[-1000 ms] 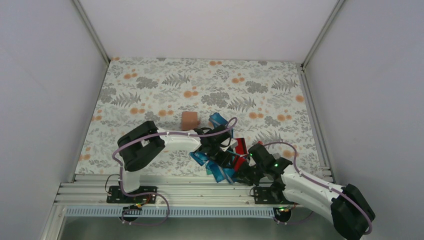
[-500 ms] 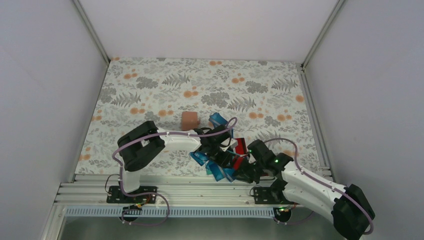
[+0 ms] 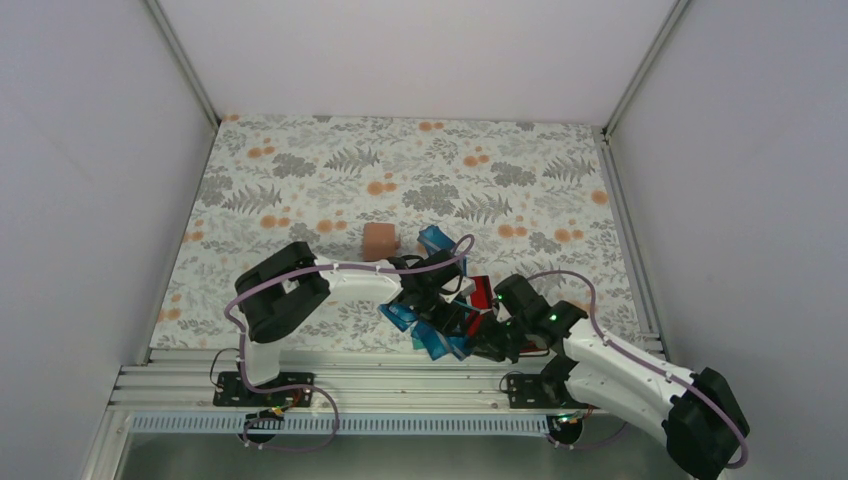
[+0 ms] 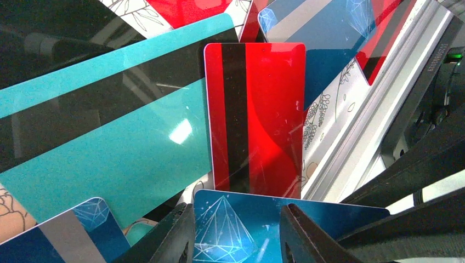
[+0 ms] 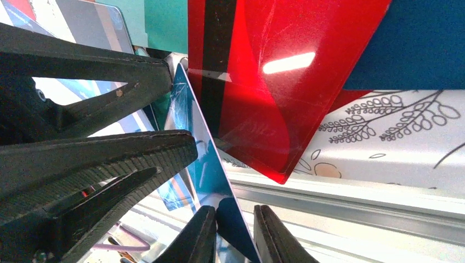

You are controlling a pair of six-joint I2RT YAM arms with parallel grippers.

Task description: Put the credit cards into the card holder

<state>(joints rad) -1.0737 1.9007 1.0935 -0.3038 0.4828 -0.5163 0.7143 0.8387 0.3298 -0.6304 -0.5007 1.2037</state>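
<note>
Both tools meet at the tabletop's (image 3: 300, 180) lower-centre edge. One blue card (image 4: 263, 230) is between the fingers of the left tool (image 4: 236, 233) and the right tool (image 5: 233, 230). One card holder (image 3: 379, 240) is seen at frame centre.

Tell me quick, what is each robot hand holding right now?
Left gripper: jaws apart, either side of a glossy blue plastic card with a diamond print; a firm grip cannot be told.
Right gripper: closing on the edge of that same blue card.
</note>
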